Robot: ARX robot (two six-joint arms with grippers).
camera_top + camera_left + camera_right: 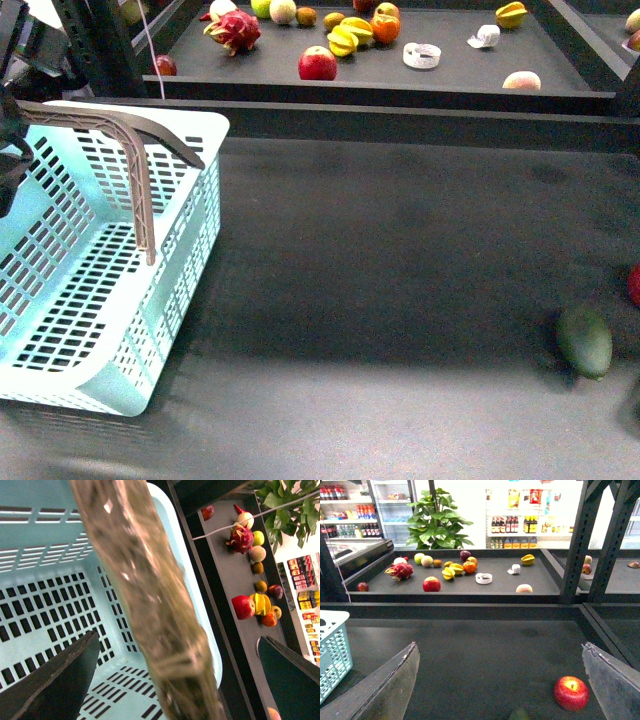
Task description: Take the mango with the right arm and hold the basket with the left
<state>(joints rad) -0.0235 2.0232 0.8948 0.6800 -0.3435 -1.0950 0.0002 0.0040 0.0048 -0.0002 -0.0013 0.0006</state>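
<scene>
Two spread grippers: left gripper (177, 637) straddles the brown-grey handle (145, 590) of the light turquoise slotted plastic basket (50, 605), ready to clamp; right gripper (500, 645) hangs free

basket (190, 230) left on table (400, 250) | apple (571, 692) right | dragon fruit (235, 30) on shelf (450, 80) behind

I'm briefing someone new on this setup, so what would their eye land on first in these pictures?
The light turquoise basket at the near left of the dark table, its brown-grey handle raised. Next, bright fruit on the back shelf, notably a pink dragon fruit and a red apple. A dark green fruit lies near right.
</scene>
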